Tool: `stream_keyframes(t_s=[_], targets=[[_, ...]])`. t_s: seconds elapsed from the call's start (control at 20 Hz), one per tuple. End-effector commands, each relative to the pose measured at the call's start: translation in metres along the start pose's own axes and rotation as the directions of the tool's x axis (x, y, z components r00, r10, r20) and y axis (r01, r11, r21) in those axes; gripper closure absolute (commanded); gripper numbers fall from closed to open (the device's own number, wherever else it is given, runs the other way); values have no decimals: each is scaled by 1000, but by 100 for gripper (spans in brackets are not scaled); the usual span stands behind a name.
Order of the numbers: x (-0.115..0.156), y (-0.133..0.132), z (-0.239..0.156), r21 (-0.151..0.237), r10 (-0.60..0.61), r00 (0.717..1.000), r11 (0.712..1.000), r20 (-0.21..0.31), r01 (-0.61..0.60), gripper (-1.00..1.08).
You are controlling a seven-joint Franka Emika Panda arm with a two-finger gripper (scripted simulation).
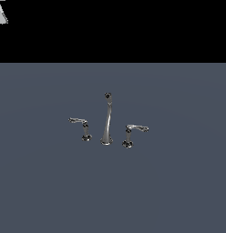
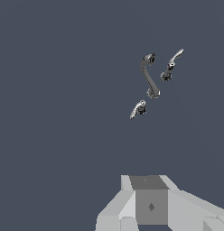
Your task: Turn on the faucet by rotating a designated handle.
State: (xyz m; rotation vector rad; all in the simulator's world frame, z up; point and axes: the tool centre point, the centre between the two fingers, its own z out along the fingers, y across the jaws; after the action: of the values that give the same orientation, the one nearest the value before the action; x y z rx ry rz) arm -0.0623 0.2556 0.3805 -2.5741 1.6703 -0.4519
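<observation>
Handle untouched, arm far off

The handle [image 1: 78, 121] sits left of centre in the exterior view, its lever pointing left, beside the spout [image 1: 107, 119] and twin handle [image 1: 135, 129] on the tabletop [image 1: 178, 191]. Both views show the gripper [image 2: 150, 212], well clear, probably approaching; I cannot tell whether its fingers are apart.

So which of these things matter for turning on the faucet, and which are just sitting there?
Part of the job:
- faucet
- handle, lever reaching toward the exterior view's left
- gripper, far off, touching nothing

Just there:
- twin handle, lever reaching right
- spout
- grey surface
</observation>
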Motion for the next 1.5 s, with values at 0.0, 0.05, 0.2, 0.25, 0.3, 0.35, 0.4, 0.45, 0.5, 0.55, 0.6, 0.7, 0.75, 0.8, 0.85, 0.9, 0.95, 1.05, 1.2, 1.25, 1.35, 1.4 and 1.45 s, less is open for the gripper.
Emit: stream_keyframes(t_s=[0.0,0.05,0.2,0.25,0.3,0.35,0.4,0.45,0.5,0.55,0.6,0.7,0.75,0.8,0.85,0.9,0.95,1.05,1.2,1.25,1.35,1.4,1.45], targets=[[5,-9,35,-22,72,997,997,17,-71,108],[7,-12,51,-34,100,995,994,21,-99,108],[17,-17,99,-73,189,981,980,34,-186,108],[20,-18,115,-87,219,975,973,38,-215,108],[24,-18,132,-101,250,967,964,42,-245,108],[28,-17,149,-116,282,958,954,46,-275,108],[33,-17,165,-131,313,948,943,49,-305,108],[37,-15,182,-145,344,938,931,52,-334,108],[41,-13,197,-160,373,926,919,54,-361,108],[45,-11,211,-173,401,914,906,56,-386,108],[49,-9,225,-186,427,902,893,58,-410,108],[57,-4,249,-210,474,878,866,60,-453,108],[60,-1,260,-221,495,867,853,60,-472,108],[63,1,270,-231,515,855,841,61,-490,108],[66,4,279,-240,533,844,829,61,-506,108],[69,7,288,-249,549,834,817,60,-520,108],[71,9,295,-256,563,824,807,60,-532,108],[75,13,307,-269,587,808,789,60,-553,108],[78,17,319,-281,609,791,770,59,-572,108],[79,18,321,-283,613,788,767,58,-576,108],[79,19,323,-285,617,785,764,58,-579,108],[79,19,323,-285,617,785,764,58,-579,108],[79,19,323,-285,617,785,764,58,-579,108]])
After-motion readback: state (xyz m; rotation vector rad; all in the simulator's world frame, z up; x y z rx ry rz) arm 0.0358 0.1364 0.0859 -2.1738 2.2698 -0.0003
